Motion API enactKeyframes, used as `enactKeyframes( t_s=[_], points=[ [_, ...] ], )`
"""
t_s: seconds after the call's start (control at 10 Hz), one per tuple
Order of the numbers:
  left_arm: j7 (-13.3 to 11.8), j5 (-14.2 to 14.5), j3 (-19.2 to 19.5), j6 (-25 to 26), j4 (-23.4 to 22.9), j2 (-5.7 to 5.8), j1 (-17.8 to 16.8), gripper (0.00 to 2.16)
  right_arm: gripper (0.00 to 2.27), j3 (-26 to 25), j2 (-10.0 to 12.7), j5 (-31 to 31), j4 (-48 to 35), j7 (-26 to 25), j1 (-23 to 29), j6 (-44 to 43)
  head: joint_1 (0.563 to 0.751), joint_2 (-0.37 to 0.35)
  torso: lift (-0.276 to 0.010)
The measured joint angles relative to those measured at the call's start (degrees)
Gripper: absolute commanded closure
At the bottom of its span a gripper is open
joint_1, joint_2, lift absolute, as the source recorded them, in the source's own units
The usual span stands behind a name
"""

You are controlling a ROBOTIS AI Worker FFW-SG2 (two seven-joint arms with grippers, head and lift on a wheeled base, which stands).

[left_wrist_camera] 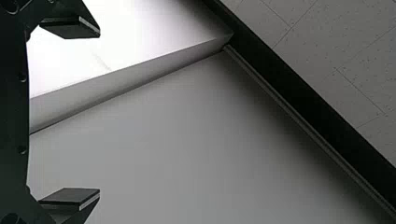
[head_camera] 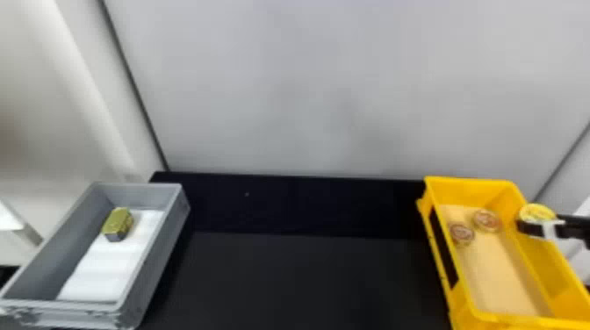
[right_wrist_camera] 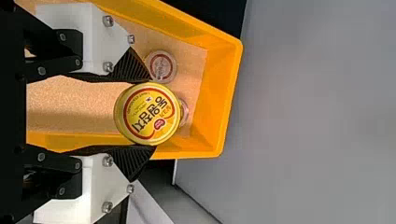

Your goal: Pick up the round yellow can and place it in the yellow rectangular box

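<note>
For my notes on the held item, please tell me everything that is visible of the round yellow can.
The round yellow can looks like metal, with a gold-toned rim. Its round yellow face, turned to the right wrist camera, has a red ring, dark lettering and a small red oval. The right gripper pinches it at opposite sides between ribbed black fingers. In the head view it appears at the right side wall of the yellow rectangular box. Its underside is hidden.

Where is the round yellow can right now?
The round yellow can is at the head view's right, held in the right gripper by the right-hand wall of the yellow box, just right of two small round containers.
</note>
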Motion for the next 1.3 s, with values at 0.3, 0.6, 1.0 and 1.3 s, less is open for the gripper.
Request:
enactKeyframes(
  t_s=[0.3, 0.6, 1.0, 1.3],
  points=[
    [0.0, 0.0, -0.4, 0.0, 0.0, -0.06, -0.4, 0.08, 0.65, -0.2, -1.4, -13.9, 10.1, -8.8, 0.0, -4.4, 0.663, 0.054, -0.010],
    [0.0, 0.0, -0.7, -0.1, 0.1, -0.18, -0.7, 0.08, 0.65, 1.6, -2.3, -18.2, 18.4, -10.6, -0.9, -6.2, 0.663, 0.054, -0.010],
    [-0.2, 0.0, -0.4, -0.6, 0.2, -0.04, -0.5, 0.08, 0.65, 3.5, -2.3, -19.1, 25.6, -12.9, -2.5, -8.2, 0.663, 0.054, -0.010],
    [-0.5, 0.0, -0.3, -0.7, 0.2, 0.28, -0.4, 0.08, 0.65, 4.3, -2.4, -19.8, 28.0, -14.5, -3.2, -8.9, 0.663, 0.054, -0.010]
  ],
)
